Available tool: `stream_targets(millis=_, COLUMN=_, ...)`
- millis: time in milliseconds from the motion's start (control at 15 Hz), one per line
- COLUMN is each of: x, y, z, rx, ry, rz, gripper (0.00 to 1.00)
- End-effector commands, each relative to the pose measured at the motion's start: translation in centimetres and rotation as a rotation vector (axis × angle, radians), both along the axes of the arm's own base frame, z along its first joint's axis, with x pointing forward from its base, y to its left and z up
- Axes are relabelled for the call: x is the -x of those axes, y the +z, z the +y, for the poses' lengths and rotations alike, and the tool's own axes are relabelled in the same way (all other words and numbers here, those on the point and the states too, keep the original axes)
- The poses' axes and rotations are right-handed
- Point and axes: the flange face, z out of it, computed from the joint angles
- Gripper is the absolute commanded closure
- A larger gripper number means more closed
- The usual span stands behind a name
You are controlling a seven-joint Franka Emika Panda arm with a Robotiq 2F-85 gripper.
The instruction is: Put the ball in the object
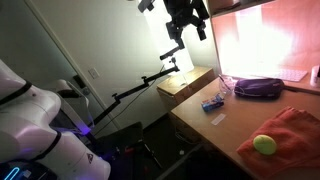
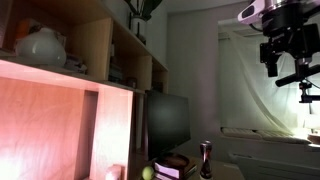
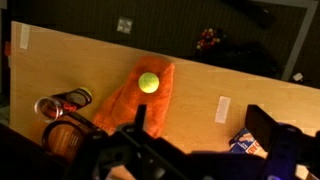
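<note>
The yellow-green ball (image 3: 148, 82) lies on the orange-red cloth (image 3: 135, 108) on the wooden desk (image 3: 90, 62). In an exterior view the ball (image 1: 264, 144) sits on the cloth (image 1: 292, 130) near the desk's front corner. It shows only as a small spot low in an exterior view (image 2: 147, 173). A copper-brown bowl (image 3: 62, 137) and a round cup-like thing (image 3: 50, 105) stand beside the cloth. My gripper (image 3: 200, 128) is open and empty, high above the desk and well away from the ball, as both exterior views show (image 1: 186, 22) (image 2: 281, 48).
A purple pouch (image 1: 258, 87) lies at the back of the desk. A blue packet (image 1: 212, 103) (image 3: 246, 145) and a white label (image 3: 222, 109) lie mid-desk. A lamp arm (image 1: 150, 78) reaches in from the side. Shelves (image 2: 90, 60), a dark monitor (image 2: 170, 120) and a bottle (image 2: 206, 160) stand nearby.
</note>
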Motion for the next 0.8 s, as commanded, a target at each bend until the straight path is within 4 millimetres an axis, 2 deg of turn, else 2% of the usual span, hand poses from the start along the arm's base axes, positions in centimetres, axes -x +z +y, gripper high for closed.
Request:
stream_targets(millis=0, x=-1.8, y=-0.9, z=-0.6, rx=0.022, ry=-0.01, rz=0.05, gripper=0.0)
stream_targets(millis=67, x=-0.9, y=-1.0, z=-0.3, rx=0.006, ry=-0.007, rz=0.022, gripper=0.0)
stream_targets(millis=200, x=-1.5, y=-1.7, z=-0.5, rx=0.007, ry=-0.012, rz=0.035, gripper=0.0)
stream_targets(millis=600, x=-1.7, y=-1.7, z=-0.5, rx=0.006, ry=-0.015, rz=0.039, gripper=0.0)
stream_targets(millis=733, x=-2.4, y=-3.2, z=-0.8, rx=-0.011, ry=-0.02, rz=0.064, gripper=0.0)
